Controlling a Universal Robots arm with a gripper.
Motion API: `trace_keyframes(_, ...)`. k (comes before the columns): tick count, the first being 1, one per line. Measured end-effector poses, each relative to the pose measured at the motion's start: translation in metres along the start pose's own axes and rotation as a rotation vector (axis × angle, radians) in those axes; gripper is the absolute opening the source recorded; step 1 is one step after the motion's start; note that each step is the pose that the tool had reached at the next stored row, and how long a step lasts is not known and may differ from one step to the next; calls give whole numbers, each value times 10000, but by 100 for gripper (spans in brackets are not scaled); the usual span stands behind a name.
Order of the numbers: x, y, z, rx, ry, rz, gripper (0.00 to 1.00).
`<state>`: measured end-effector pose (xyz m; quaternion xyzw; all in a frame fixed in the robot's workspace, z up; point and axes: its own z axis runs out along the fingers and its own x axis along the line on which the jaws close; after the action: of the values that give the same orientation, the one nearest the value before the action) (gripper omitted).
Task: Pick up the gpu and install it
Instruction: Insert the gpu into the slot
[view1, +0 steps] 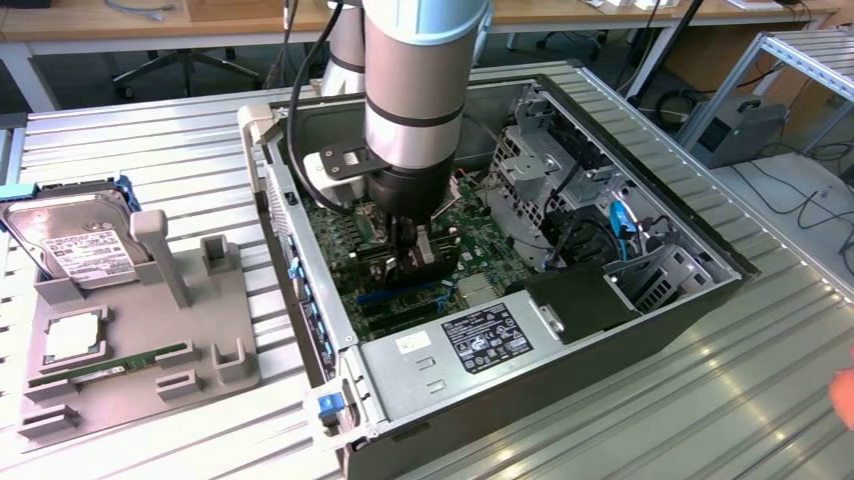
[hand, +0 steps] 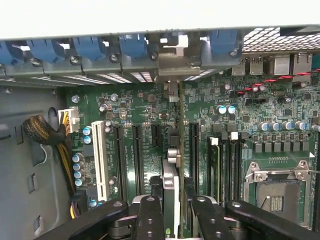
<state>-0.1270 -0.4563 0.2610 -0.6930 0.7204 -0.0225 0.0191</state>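
The arm reached down into the open computer case (view1: 667, 300) at the centre of the exterior view, its gripper (view1: 416, 262) low over the green motherboard (view1: 467, 225). In the wrist view the gripper (hand: 172, 207) stood about half closed, its two black fingers (hand: 150, 215) clamped on either face of the gpu (hand: 170, 187), which was held edge-on and upright above the expansion slots (hand: 137, 150), its silver bracket end pointing toward the case's rear wall with the blue clips (hand: 135, 47). In the exterior view's left, the grey holder tray (view1: 134, 350) carried a hard drive (view1: 74, 240) and a RAM stick (view1: 114, 365).
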Motion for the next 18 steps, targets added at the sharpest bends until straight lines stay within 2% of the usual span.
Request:
trace_keyframes(11,-1,0,-1,3,-6,0,27)
trace_keyframes(18,-6,-4,-56,3,-5,0,27)
